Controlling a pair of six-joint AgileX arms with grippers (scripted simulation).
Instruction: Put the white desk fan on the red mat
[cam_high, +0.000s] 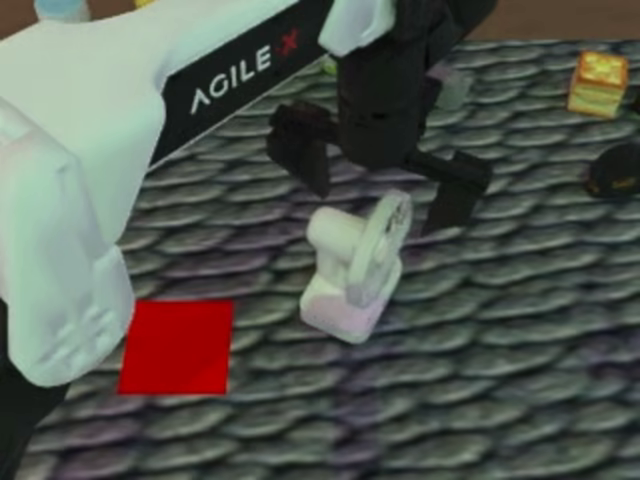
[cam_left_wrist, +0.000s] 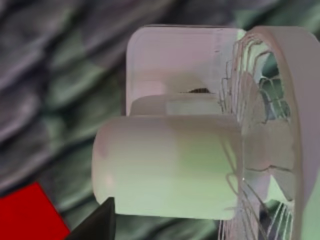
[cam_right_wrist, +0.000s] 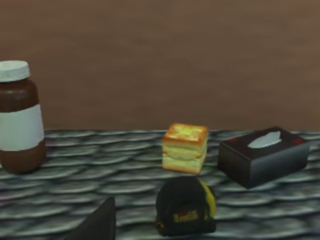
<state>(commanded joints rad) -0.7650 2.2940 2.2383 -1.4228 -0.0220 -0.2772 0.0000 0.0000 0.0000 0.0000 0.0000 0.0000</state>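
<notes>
The white desk fan (cam_high: 350, 265) stands upright near the middle of the table, its round grille facing right. It fills the left wrist view, motor housing (cam_left_wrist: 170, 165) close in front. My left gripper (cam_high: 378, 203) hangs open just above and behind the fan, one black finger on each side, touching nothing. The red mat (cam_high: 178, 347) lies flat and bare to the fan's front left, and a corner of the red mat (cam_left_wrist: 25, 215) also shows in the left wrist view. My right arm is out of the top view; one dark finger (cam_right_wrist: 97, 225) shows in its wrist view, holding nothing.
At the far right stand a yellow layered block (cam_high: 598, 82) and a black-and-yellow tape measure (cam_high: 615, 170). The right wrist view also shows a brown jar (cam_right_wrist: 20, 120) with a white lid and a black tissue box (cam_right_wrist: 262, 155). My white left arm spans the upper left.
</notes>
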